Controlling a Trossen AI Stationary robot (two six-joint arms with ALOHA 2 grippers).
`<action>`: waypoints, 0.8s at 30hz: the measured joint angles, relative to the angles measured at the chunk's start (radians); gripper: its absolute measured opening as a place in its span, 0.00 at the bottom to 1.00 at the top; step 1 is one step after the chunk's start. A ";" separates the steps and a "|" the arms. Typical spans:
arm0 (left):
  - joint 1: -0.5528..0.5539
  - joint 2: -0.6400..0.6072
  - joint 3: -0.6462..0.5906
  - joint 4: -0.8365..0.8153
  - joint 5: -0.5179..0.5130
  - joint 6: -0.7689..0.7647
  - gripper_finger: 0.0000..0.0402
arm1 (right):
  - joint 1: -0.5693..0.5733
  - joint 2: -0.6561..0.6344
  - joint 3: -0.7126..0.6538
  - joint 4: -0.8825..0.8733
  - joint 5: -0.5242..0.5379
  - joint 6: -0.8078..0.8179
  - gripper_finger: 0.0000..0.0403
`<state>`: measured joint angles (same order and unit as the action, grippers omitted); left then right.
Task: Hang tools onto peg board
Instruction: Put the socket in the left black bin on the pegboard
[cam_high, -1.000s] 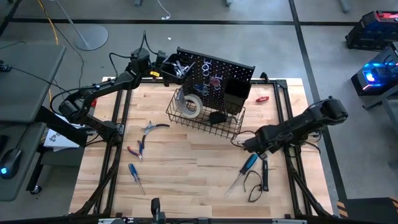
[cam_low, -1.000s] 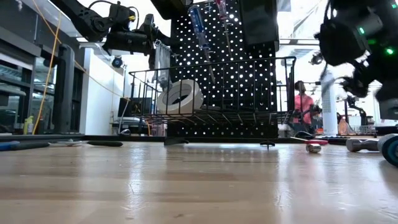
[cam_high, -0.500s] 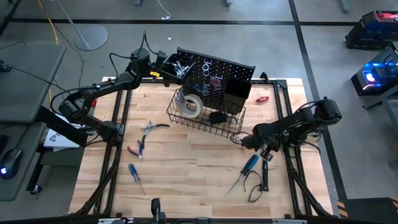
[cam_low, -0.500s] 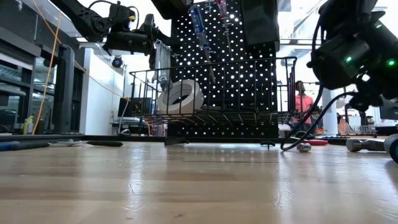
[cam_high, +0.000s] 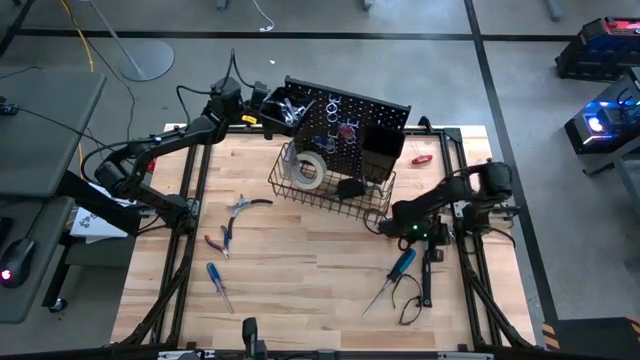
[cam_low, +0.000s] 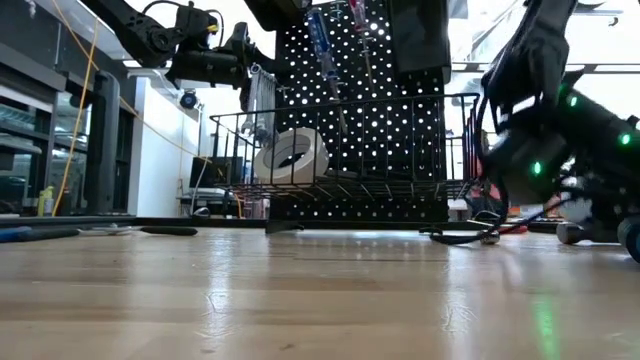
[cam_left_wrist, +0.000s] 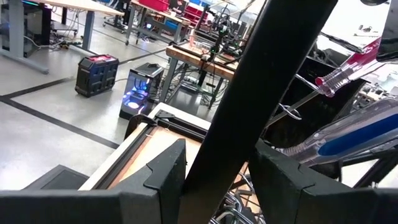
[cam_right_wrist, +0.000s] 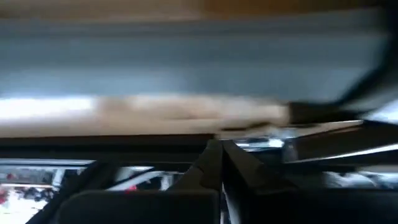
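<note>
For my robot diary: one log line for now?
left gripper: clamps upright black peg board edge | right gripper: shut, empty, near black wire basket

the counter (cam_high: 300, 270) is a pale wooden top made of joined planks, with a black metal frame around its edges. at the far side stands the peg board (cam_high: 350, 118), and its wire basket (cam_high: 330, 190) sits low over the wood in front of it. on the left part lie silver pliers (cam_high: 243, 205), and just beside them red-handled pliers (cam_high: 219, 240). nearer to the front edge on that side lies a blue-handled screwdriver (cam_high: 217, 282). on the right part lies a second blue-handled screwdriver (cam_high: 392, 274), tilted, and next to it a black-handled tool (cam_high: 426, 280) with a loop of black cable (cam_high: 406, 305). a small red tool (cam_high: 422, 158) lies near the far right corner.
</note>
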<state>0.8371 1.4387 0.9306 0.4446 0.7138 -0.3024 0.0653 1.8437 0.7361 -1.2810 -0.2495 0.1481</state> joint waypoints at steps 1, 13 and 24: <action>0.000 0.000 0.000 0.001 -0.004 0.000 0.39 | -0.011 0.026 0.000 -0.006 0.022 -0.004 0.00; 0.001 0.000 0.000 0.004 -0.035 0.026 0.39 | -0.092 0.049 -0.007 -0.039 0.125 -0.055 0.00; 0.001 0.000 0.000 0.008 -0.059 0.031 0.39 | -0.152 0.050 -0.025 0.016 0.115 -0.053 0.00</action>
<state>0.8383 1.4384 0.9306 0.4530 0.6544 -0.2716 -0.0872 1.8935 0.7113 -1.2654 -0.1347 0.0952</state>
